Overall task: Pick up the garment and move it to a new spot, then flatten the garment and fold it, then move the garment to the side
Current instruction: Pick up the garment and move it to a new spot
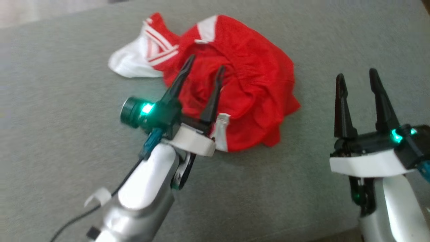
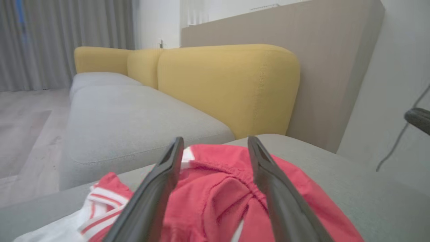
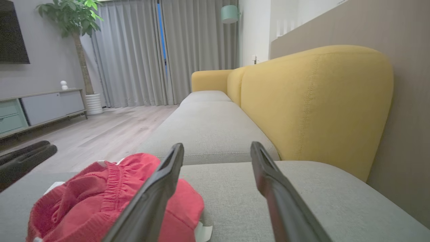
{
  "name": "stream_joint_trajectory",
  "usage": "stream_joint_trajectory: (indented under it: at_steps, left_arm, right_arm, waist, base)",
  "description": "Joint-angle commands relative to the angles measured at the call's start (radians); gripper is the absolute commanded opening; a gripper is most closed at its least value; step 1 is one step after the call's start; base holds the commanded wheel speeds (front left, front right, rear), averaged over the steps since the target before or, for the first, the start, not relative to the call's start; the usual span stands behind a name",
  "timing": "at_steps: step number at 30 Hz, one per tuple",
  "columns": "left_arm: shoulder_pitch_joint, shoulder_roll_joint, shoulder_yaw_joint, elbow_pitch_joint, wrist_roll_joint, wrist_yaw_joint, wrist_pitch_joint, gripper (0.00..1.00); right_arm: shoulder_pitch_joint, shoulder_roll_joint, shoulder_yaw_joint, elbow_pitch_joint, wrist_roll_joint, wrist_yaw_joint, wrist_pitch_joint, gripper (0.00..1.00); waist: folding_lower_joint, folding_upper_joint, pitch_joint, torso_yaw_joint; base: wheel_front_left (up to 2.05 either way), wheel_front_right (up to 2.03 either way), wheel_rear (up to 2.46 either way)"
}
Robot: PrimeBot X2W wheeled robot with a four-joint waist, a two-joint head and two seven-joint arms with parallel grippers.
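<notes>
The garment [image 1: 255, 77] lies crumpled in a heap on the grey sofa seat [image 1: 67, 111]. It is bright red, with a white panel carrying thin red stripes [image 1: 153, 47] at its far left. My left gripper [image 1: 207, 62] hangs open just over the heap's near left part, with nothing between its fingers. In the left wrist view the left gripper [image 2: 215, 139] frames the red cloth [image 2: 215, 191] from above. My right gripper [image 1: 356, 73] stands open and empty to the right of the heap, apart from it. In the right wrist view the garment [image 3: 84, 198] sits to the left of the right gripper [image 3: 217, 144].
A yellow backrest [image 3: 315, 101] runs along the sofa's far side, against a beige wall panel [image 2: 336, 67]. A second grey seat cushion [image 3: 208, 124] continues beyond a seam. Wooden floor [image 3: 100, 131], a low cabinet [image 3: 43, 107] and a potted plant [image 3: 72, 13] lie past the sofa edge.
</notes>
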Motion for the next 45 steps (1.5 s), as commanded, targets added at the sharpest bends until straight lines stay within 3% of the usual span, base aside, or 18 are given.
stream_joint_trajectory:
  at_steps: [1, 4, 8, 11, 16, 22, 26, 34, 44, 45]
  left_arm:
    - [0.027, 0.002, 0.048, -0.044, 0.001, 0.02, -0.009, 1.0]
    - [0.132, 0.014, 0.133, -0.148, 0.033, 0.075, -0.01, 1.0]
    - [0.228, 0.023, 0.2, -0.208, 0.048, 0.097, -0.011, 1.0]
    - [0.303, 0.029, 0.249, -0.228, 0.066, 0.098, -0.011, 1.0]
    - [0.339, 0.03, 0.297, -0.183, 0.074, 0.065, -0.011, 1.0]
    - [0.23, 0.021, 0.321, -0.087, 0.072, 0.006, -0.011, 1.0]
    - [0.082, 0.012, 0.298, 0.05, 0.058, -0.046, -0.01, 1.0]
    - [-0.216, 0.002, 0.24, 0.336, -0.078, -0.158, 0.074, 1.0]
    - [-0.383, 0.001, 0.126, 0.593, -0.13, -0.19, 0.196, 1.0]
    - [-0.388, 0.001, 0.115, 0.602, -0.14, -0.196, 0.198, 0.5]
  right_arm:
    - [0.013, -0.002, 0.017, -0.026, -0.012, -0.001, 0.002, 1.0]
    - [0.042, -0.002, -0.002, -0.025, -0.035, -0.001, 0.002, 1.0]
    - [0.062, -0.002, -0.01, -0.021, -0.053, -0.001, 0.002, 1.0]
    - [0.079, -0.002, -0.017, -0.02, -0.067, -0.001, 0.002, 1.0]
    - [0.087, -0.002, -0.016, -0.018, -0.074, -0.001, 0.002, 1.0]
    - [0.054, -0.002, -0.016, -0.033, -0.074, -0.001, 0.002, 1.0]
    - [0.022, -0.002, -0.007, -0.044, -0.098, -0.001, 0.002, 1.0]
    - [-0.021, -0.002, 0.014, -0.058, -0.094, -0.001, 0.002, 1.0]
    - [-0.051, -0.002, 0.023, -0.063, -0.061, -0.001, 0.002, 1.0]
    - [-0.052, -0.002, 0.022, -0.063, -0.06, -0.001, 0.002, 1.0]
  waist:
    - [0.0001, 0.0, -0.061, 0.066]
    - [0.0001, 0.0, -0.103, 0.144]
    - [0.0001, 0.0, -0.122, 0.194]
    - [0.0001, 0.0, -0.131, 0.233]
    - [0.0001, 0.0, -0.123, 0.252]
    - [0.0001, 0.0, -0.051, 0.218]
    - [0.0001, 0.0, 0.018, 0.18]
    - [0.0001, 0.0, 0.128, 0.082]
    - [0.0001, 0.0, 0.203, 0.019]
    - [0.0001, 0.0, 0.205, 0.018]
  base:
    - [0.0, 0.0, 0.0]
    - [0.0, 0.0, 0.0]
    - [0.0, 0.0, 0.0]
    - [0.0, 0.0, 0.0]
    - [0.0, 0.0, 0.0]
    - [0.0, 0.0, 0.0]
    - [0.0, 0.0, 0.0]
    - [0.0, 0.0, 0.0]
    - [0.0, 0.0, 0.0]
    - [0.0, 0.0, 0.0]
